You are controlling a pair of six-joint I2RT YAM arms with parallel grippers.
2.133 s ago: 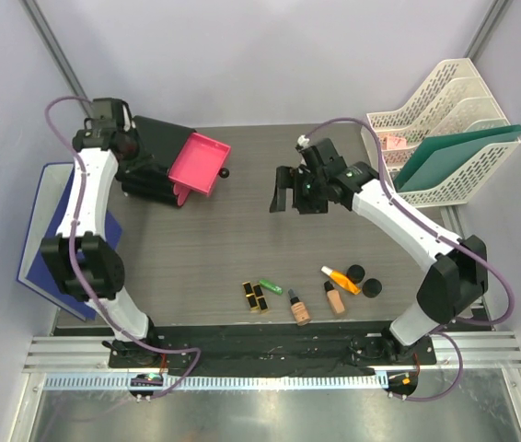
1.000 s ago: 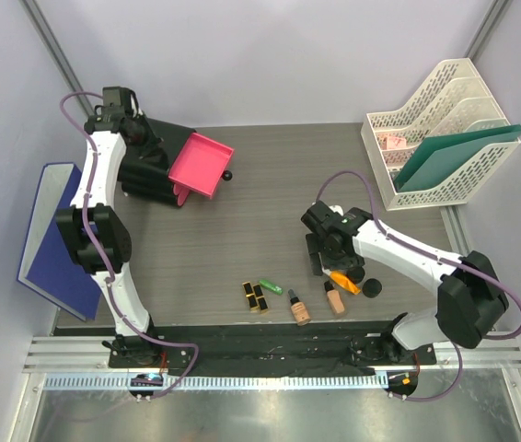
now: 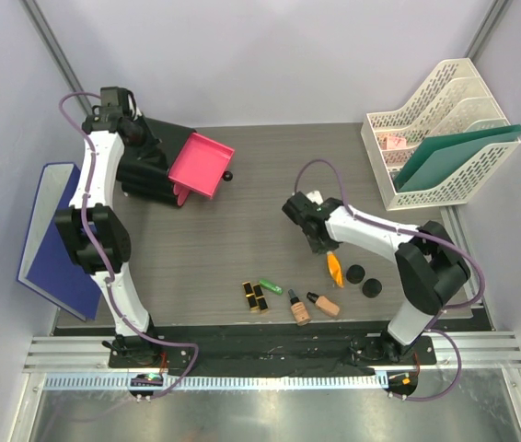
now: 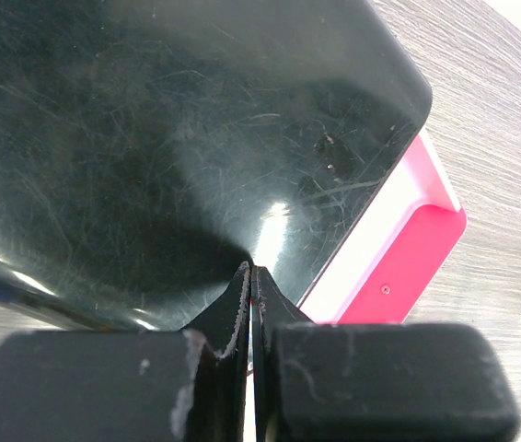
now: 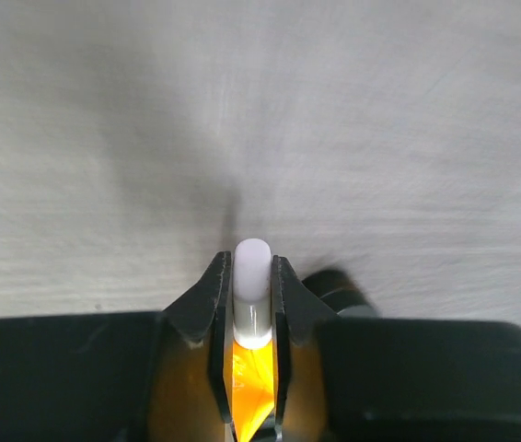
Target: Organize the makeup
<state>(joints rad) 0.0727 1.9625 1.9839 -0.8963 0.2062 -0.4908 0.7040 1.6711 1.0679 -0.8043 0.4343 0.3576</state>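
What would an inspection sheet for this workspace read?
Surface: dark wood-grain table, no spills.
Job's things: orange white-capped tube clamped by its cap; black-and-gold lipsticks, green tube, two beige black-capped bottles, two black round compacts lie near the front edge.
Clutter: nothing seen.
Grippers: right gripper shut on the tube; left gripper shut, over the glossy black box.
Cables: purple cables loop off both arms.
Surroundings: pink drawer pulled open; white mesh file rack; blue board.

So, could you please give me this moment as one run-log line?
right gripper: shut on orange tube | left gripper: shut, over black box | pink drawer: pulled out | lipsticks: on table
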